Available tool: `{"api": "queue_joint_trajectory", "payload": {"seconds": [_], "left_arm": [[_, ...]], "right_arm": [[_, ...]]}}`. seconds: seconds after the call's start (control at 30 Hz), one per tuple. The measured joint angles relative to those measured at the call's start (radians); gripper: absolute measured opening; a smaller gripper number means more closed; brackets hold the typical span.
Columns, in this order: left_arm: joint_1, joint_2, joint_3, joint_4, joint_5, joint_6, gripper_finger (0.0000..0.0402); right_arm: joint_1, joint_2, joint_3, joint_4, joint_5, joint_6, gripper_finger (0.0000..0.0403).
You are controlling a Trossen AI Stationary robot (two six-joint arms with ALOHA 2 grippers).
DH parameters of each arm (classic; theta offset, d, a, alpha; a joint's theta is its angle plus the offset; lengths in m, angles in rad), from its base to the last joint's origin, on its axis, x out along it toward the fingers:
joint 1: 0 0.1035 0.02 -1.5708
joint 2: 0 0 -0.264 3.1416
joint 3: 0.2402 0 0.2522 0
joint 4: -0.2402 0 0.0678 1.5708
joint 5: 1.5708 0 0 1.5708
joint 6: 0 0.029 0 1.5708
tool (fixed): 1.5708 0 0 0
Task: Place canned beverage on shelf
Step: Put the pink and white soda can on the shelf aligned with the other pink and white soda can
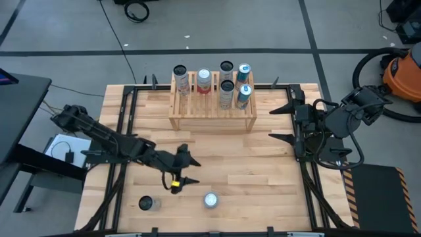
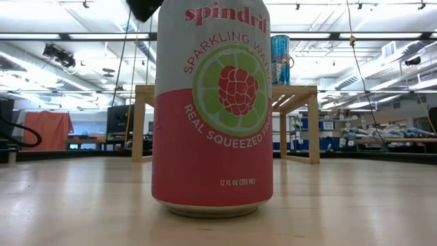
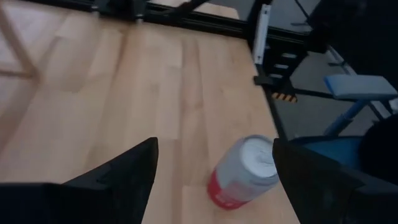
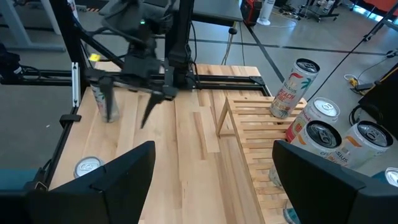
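Fingers (image 3: 118, 180) of left gripper (image 1: 185, 170) standing apart, empty, I'm lining up on Spindrift can (image 1: 210, 199) | rigid, slick, dents easily | gripping mid-body | right gripper (image 1: 281, 122) wide, waiting beside shelf (image 1: 212, 109)

low view: the pink can (image 2: 213, 109) fills the frame centre, its top cut off by the upper edge; it hides the middle of the shelf (image 2: 300, 102). left wrist view: the same can's right side is partly hidden by a gripper finger. right wrist view: the nearest shelf cans (image 4: 367, 146) are cropped. high view: can labels too small to read.
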Motion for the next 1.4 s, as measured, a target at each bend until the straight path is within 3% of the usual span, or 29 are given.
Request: {"api": "queue_joint_trajectory", "payload": {"seconds": [0.1, 0.37, 0.67, 0.93, 1.4], "left_arm": [[-0.024, 0.062, 0.058, -0.008, 0.0, 0.001, 0.0318], [-0.05, 0.228, 0.236, -0.224, -0.038, -0.024, 0.0318], [-0.076, 0.343, 0.356, -0.284, -0.034, -0.063, 0.0318], [-0.114, 0.381, 0.369, -0.26, -0.043, -0.129, 0.0318], [-0.115, 0.449, 0.367, -0.212, -0.003, -0.13, 0.0318]], "right_arm": [[0.0, 0.0, 0.0, -0.001, 0.0, 0.0, 0.0334], [0.0, 0.0, 0.0, -0.005, -0.004, 0.0, 0.0334], [0.0, 0.0, 0.0, -0.005, -0.009, 0.023, 0.0334], [0.0, 0.0, 0.0, -0.006, -0.076, 0.058, 0.0334], [0.0, 0.0, 0.0, -0.014, -0.074, 0.071, 0.0334]]}}
